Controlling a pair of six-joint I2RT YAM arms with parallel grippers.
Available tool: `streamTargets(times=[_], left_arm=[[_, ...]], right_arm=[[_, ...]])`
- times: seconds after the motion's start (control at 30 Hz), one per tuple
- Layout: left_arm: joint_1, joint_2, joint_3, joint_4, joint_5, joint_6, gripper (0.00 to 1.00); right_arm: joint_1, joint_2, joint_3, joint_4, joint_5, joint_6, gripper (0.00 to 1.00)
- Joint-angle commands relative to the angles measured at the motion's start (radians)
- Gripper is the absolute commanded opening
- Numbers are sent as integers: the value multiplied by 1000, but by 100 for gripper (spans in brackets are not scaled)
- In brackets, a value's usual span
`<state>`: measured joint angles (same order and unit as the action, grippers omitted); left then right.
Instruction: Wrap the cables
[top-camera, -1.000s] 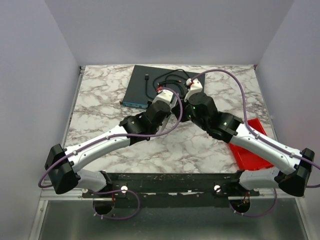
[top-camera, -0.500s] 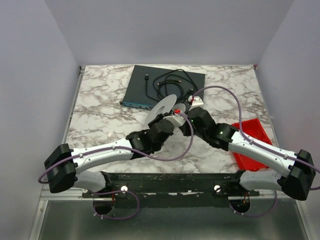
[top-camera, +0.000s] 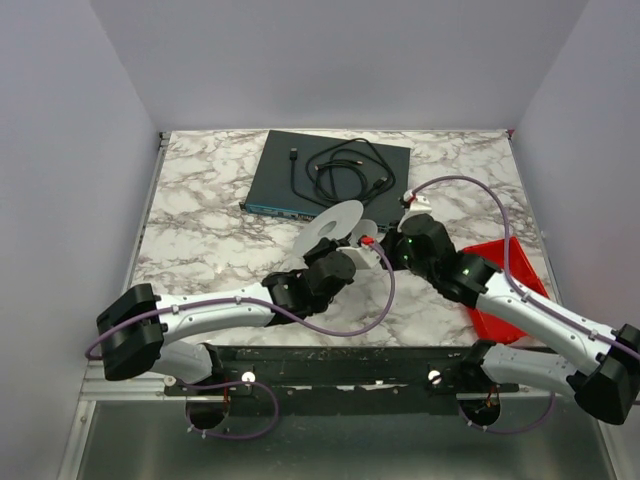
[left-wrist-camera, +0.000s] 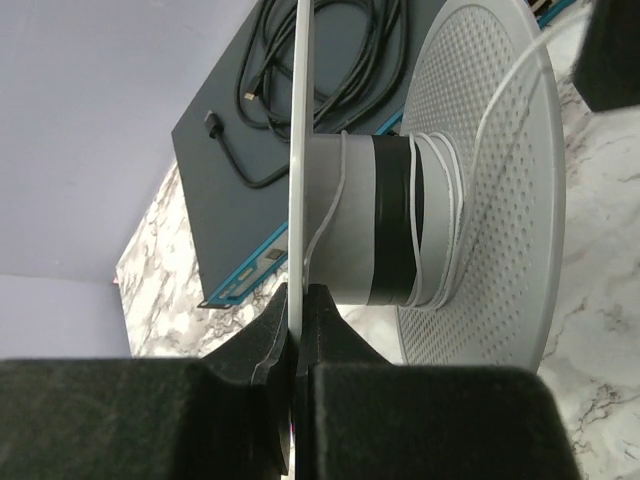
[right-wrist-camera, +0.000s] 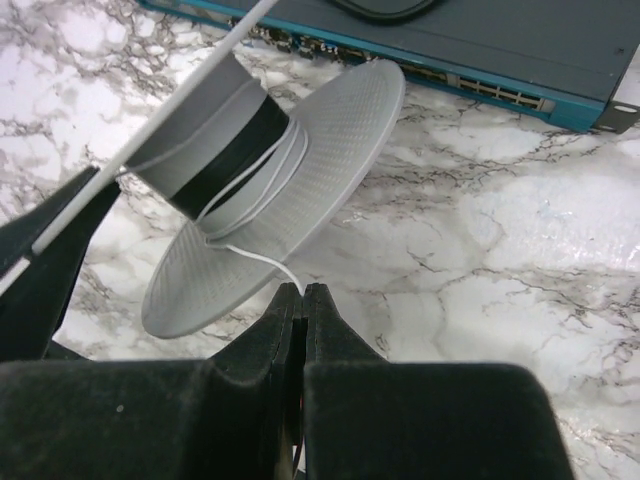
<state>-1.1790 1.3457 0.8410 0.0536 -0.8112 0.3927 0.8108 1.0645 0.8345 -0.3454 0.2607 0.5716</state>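
The translucent whitish spool (top-camera: 338, 222) is held up above the marble table (top-camera: 200, 215), near its middle. My left gripper (left-wrist-camera: 297, 300) is shut on the rim of one spool flange (left-wrist-camera: 300, 150). The thin white wire (left-wrist-camera: 450, 215) runs in a few turns round the spool's core, beside a black band. My right gripper (right-wrist-camera: 302, 292) is shut on the wire's free end (right-wrist-camera: 262, 261), just below the other flange (right-wrist-camera: 300, 190). In the top view the right gripper (top-camera: 390, 245) sits right of the spool.
A dark flat box (top-camera: 330, 170) lies at the back of the table with a thick black coiled cable (top-camera: 350, 170) on it. A red tray (top-camera: 505, 285) sits at the right edge. Purple hoses run along both arms.
Both arms have pulled back toward the near edge with the spool and wire, away from the dark box. The spool now stands clear of the box, tilted on edge.
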Motion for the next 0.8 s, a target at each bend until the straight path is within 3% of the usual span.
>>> streamTargets(times=[0.0, 0.33, 0.77], left_arm=[[-5, -59, 33, -30, 54, -32, 0], [-4, -85, -7, 15, 61, 67, 0], [-60, -58, -118, 232, -23, 218, 0]], right_arm=[[-54, -1, 26, 21, -54, -22, 1], [-193, 113, 52, 78, -191, -49, 1], [-310, 197, -42, 177, -308, -48, 1]])
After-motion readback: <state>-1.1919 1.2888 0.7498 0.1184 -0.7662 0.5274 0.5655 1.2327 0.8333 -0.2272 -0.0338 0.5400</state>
